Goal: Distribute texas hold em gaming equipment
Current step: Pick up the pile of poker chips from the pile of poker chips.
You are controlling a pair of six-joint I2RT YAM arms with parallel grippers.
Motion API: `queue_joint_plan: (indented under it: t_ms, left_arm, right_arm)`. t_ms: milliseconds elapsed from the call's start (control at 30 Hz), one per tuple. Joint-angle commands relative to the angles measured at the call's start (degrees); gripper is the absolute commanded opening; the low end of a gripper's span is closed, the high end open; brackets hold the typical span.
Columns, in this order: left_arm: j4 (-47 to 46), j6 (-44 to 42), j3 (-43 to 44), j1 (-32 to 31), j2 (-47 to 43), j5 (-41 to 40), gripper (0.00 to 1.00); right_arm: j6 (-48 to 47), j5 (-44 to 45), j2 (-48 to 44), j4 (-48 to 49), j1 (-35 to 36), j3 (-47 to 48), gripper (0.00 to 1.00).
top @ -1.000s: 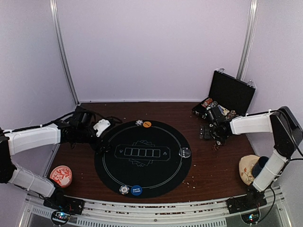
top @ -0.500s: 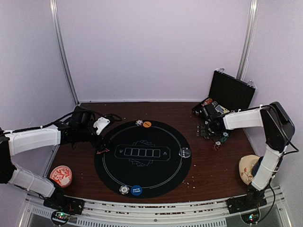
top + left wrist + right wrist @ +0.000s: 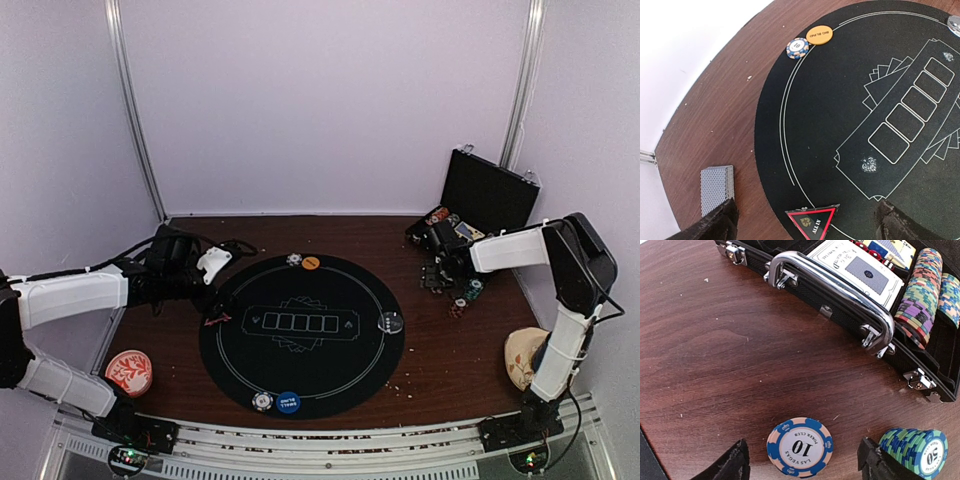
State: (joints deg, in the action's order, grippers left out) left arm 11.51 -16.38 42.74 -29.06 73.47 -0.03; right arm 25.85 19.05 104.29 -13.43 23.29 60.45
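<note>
The red triangle marker (image 3: 812, 222) lies flat on the left edge of the black round mat (image 3: 330, 370), and it also shows in the top view (image 3: 215, 320). My left gripper (image 3: 805, 222) is open and empty, its fingers either side of the marker. A grey-blue-backed card deck (image 3: 716, 189) lies on the wood by the left finger. My right gripper (image 3: 802, 462) is open and empty over a blue "10" chip (image 3: 800, 446) lying flat on the table. A green-blue chip stack (image 3: 917, 450) stands by its right finger.
The open black case (image 3: 840, 290) holds cards and chip rows. On the mat lie an orange disc (image 3: 311, 263) with a chip (image 3: 294, 259), a clear silvery disc (image 3: 390, 323), and a blue disc (image 3: 288, 402) with a chip (image 3: 262, 402). A red-and-white dish (image 3: 129, 370) and a blue cup (image 3: 548, 350) stand near the front corners.
My left gripper drew back a little and the red triangle now shows lying on the mat's edge. My right gripper moved back and left towards the case.
</note>
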Motion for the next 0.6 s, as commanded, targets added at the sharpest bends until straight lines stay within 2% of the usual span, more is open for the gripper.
queue_joint_plan:
  t_ms: [0,567]
  left_arm:
    - [-2.9,0.7,-0.6,0.4,-0.2,-0.4,0.98]
    - [-3.5,0.9,-0.7,0.3,0.6,-0.8,0.98]
  right_arm:
    - [0.2,-1.1,0.2,1.3,-0.8,-1.2,0.74]
    - [0.2,-3.3,1.4,3.0,-2.1,-1.9,0.64]
